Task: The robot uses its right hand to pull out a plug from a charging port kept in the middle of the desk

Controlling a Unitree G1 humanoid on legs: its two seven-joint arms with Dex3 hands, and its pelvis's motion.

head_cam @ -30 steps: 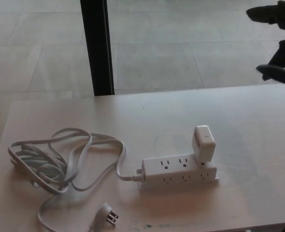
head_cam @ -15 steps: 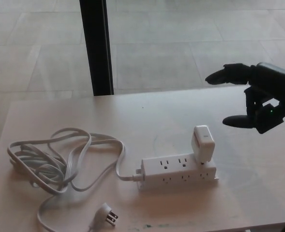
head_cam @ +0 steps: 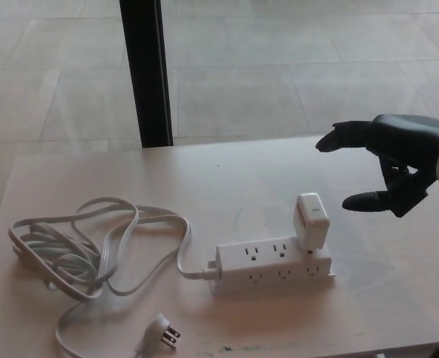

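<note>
- Head view: the plug, a white boxy adapter, stands upright in the right end of the white power strip near the middle of the desk.
- The right hand hovers just right of the plug, fingers spread wide, holding nothing.
- Its wrist is cut off by the picture's right edge.
- The coiled cord lies to the left.

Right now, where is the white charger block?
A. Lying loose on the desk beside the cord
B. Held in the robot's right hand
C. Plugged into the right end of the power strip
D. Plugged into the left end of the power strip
C: the white charger block stands in the right end of the power strip, while the open right hand is apart from it, up and to its right.
</note>
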